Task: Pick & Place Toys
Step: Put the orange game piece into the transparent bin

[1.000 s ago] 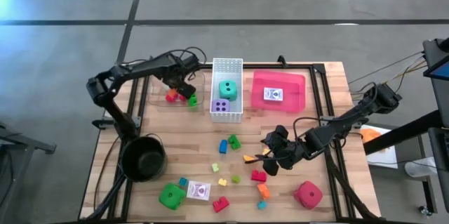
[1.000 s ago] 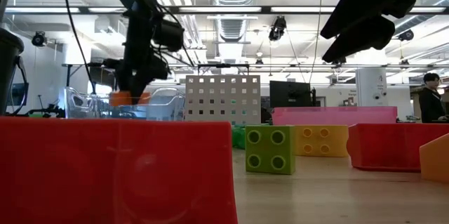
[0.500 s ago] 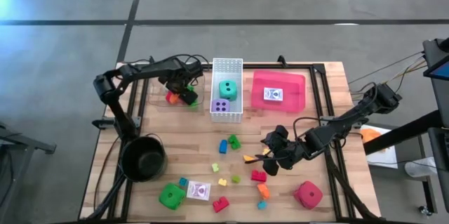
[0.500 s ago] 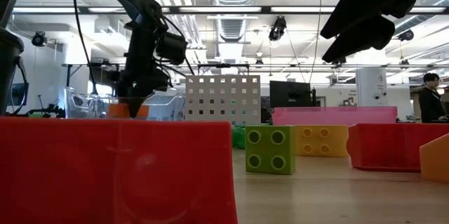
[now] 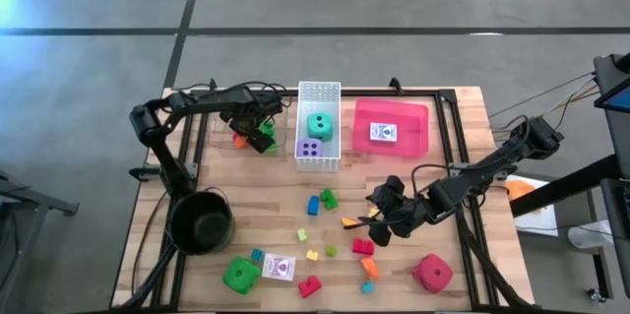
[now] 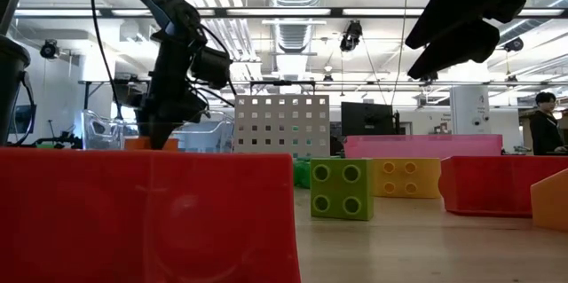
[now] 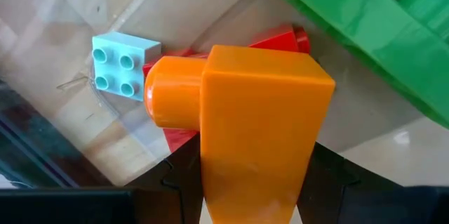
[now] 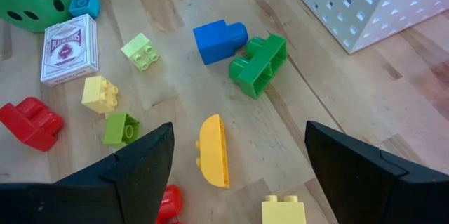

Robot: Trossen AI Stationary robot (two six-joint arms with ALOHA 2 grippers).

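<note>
Surface: wooden slatted table (image 5: pixel 463 117) with a black frame, on a grey concrete floor.
Background: workshop hall with ceiling lights; a person (image 6: pixel 542 123) stands far off at the right edge of the low view.
Left gripper (image 5: pixel 254 129): at the far left of the table, lowered into a clear plastic bin (image 5: pixel 219 129); fingers closed on an orange building brick (image 7: pixel 252 126).
Bin contents: red brick (image 7: pixel 280 40), pale blue four-stud brick (image 7: pixel 119 64) and green brick (image 7: pixel 365 27) beside the held orange brick.
Right gripper (image 5: pixel 386 218): above the near middle of the table, right of centre; fingers spread wide, holding nothing.
Below right gripper: yellow curved brick (image 8: pixel 212 152), blue brick (image 8: pixel 219 40), green two-part brick (image 8: pixel 258 64), all loose on the wood.
White perforated basket (image 5: pixel 318 92): far centre; holds a teal die (image 5: pixel 318 125) and a purple die (image 5: pixel 309 149).
Pink tray (image 5: pixel 413 117): right of the basket; holds a card pack (image 5: pixel 383 134).
Near edge: green die (image 5: pixel 240 275), second card pack (image 5: pixel 279 267), red die (image 5: pixel 432 273), scattered small bricks.
Round black pot (image 5: pixel 201 223): near left.
</note>
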